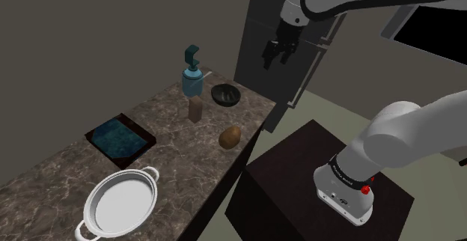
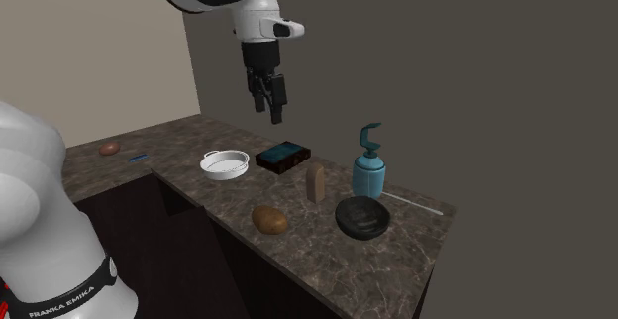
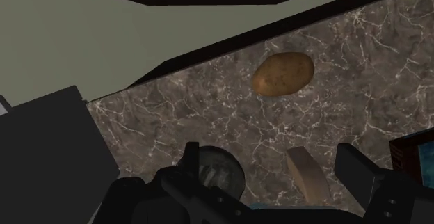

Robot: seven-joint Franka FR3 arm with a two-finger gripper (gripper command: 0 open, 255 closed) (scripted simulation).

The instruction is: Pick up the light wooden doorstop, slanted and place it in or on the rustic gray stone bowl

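Dark bowl (image 1: 225,95), tan doorstop (image 1: 196,111) upright beside it

Marbled counter (image 1: 179,153) — doorstop (image 1: 196,110), bowl (image 1: 225,95), potato (image 1: 230,136)

Tan doorstop (image 1: 196,111) — dark bowl (image 1: 225,95) (brown veined counter (image 1: 178,148))

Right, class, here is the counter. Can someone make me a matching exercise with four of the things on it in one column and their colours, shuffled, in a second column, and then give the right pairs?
Things:
1. doorstop
2. bowl
3. soap bottle
4. pan

Colours:
A. white
B. blue-green
C. dark, nearly black
D. light brown

Pairs: 1-D, 2-C, 3-B, 4-A
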